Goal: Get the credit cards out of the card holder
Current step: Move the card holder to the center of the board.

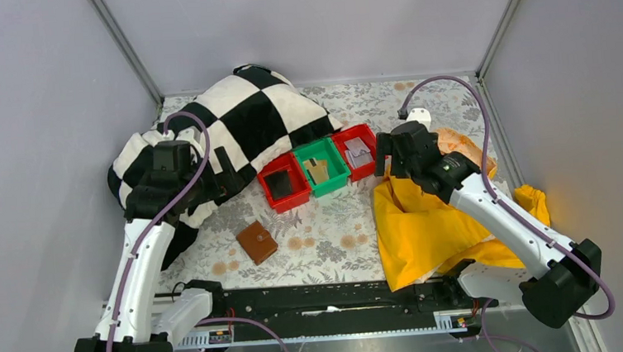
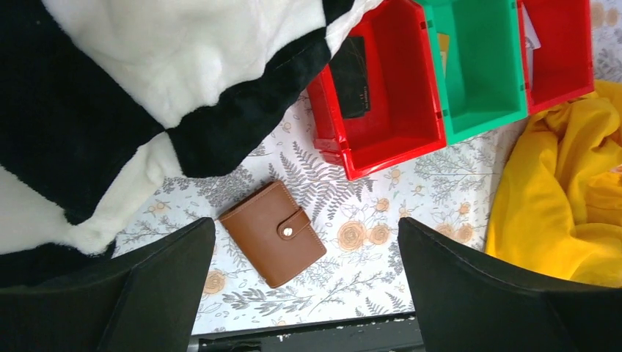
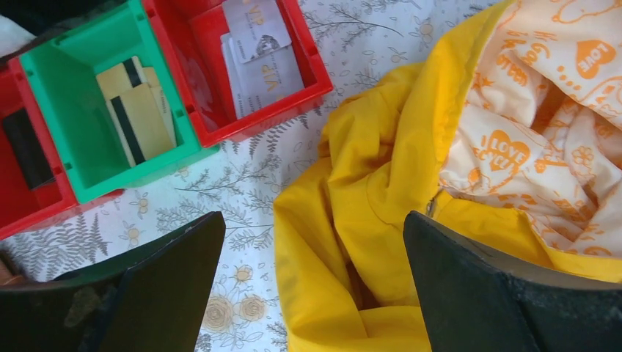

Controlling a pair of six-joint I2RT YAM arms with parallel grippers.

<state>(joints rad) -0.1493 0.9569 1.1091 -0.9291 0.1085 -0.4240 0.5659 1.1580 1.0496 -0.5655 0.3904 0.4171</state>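
Left claw and right claw gape empty; the card holder lies clasped shut ahead of the left, task seemingly unstarted.

A robotics test cell in a lab was shown. The counter was boxed in by plain grey panel walls joined at the corners by metal posts. The left arm and the right arm were bolted to a black rail at its near edge, with purple cables left exposed. Household props were laid out on a floral cloth: a checkered blanket, a yellow garment, a green bin set between red bins, and a brown card holder.
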